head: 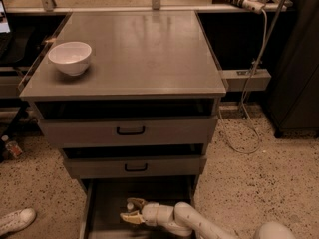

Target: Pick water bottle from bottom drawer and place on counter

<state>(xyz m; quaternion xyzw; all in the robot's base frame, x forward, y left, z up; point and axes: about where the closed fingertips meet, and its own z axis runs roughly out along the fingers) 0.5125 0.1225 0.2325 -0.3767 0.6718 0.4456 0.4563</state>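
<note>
A white arm (189,220) reaches from the lower right into the open bottom drawer (107,203), where the tool (125,208) sits low near the drawer's front. Its two pale fingers (135,202) are spread apart on either side of the water bottle (130,207). Only the bottle's white cap shows between them. A white shoe (16,221) lies on the speckled floor to the left. Above, two shallower drawers with black handles (130,130) stand slightly pulled out. On the grey bench (144,54), a white bowl (70,57) rests near the front left corner.
</note>
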